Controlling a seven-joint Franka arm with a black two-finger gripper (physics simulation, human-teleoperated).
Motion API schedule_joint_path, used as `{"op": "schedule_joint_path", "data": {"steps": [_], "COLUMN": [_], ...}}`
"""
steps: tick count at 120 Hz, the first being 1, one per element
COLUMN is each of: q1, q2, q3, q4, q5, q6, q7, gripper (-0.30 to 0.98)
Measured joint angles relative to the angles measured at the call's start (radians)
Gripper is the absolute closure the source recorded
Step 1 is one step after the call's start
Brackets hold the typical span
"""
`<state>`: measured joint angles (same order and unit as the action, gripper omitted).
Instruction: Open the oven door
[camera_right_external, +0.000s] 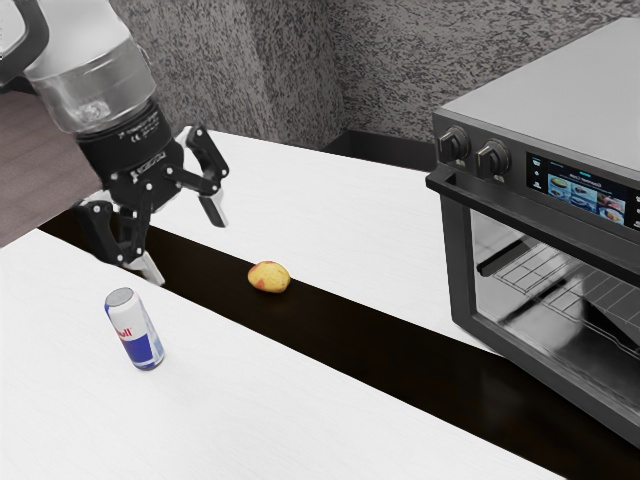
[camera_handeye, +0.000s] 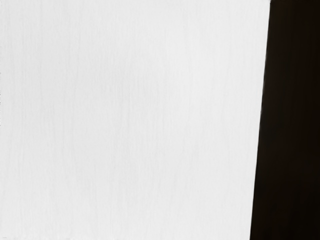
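My pincer (camera_right_external: 182, 239) hangs released, fingers spread, well apart from the oven (camera_right_external: 560, 95) and its shut door (camera_right_external: 459, 265) (a can (camera_right_external: 135, 330) is nearer).

This looks like a kitchen: an oven (camera_right_external: 560, 85) with knobs (camera_right_external: 453, 144) and food pictures (camera_right_external: 586, 195), a drink can (camera_right_external: 135, 330) on a white worktop (camera_right_external: 250, 410).

Red "ull" on can (camera_right_external: 137, 332), "CE" on blk wrist (camera_right_external: 136, 152), oven display (camera_right_external: 583, 196) txt illegible.
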<state>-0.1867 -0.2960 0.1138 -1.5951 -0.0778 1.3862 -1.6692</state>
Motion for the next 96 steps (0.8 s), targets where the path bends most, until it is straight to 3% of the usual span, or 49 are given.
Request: {"op": "schedule_joint_path", "data": {"steps": [26,40,57,72,96], "q1": [-0.005,-0.049,-0.113,-0.135,-0.180], "q2": [0.021,0.002,0.002,0.005,-0.007], "q3": [0.000,-0.095,-0.211,-0.271,-0.284], "q4": [-0.034,-0.016,-0.014,-0.027,-0.033], "q5": [-0.001,0.062,0.086,0.062,0.042], "q6": [0.026,0.113,0.269,0.374,0.436], "q7": [-0.170,-0.239,-0.305,-0.355,-0.420], "gripper": [0.00,0.00,0.00,0.00,0.00]}}
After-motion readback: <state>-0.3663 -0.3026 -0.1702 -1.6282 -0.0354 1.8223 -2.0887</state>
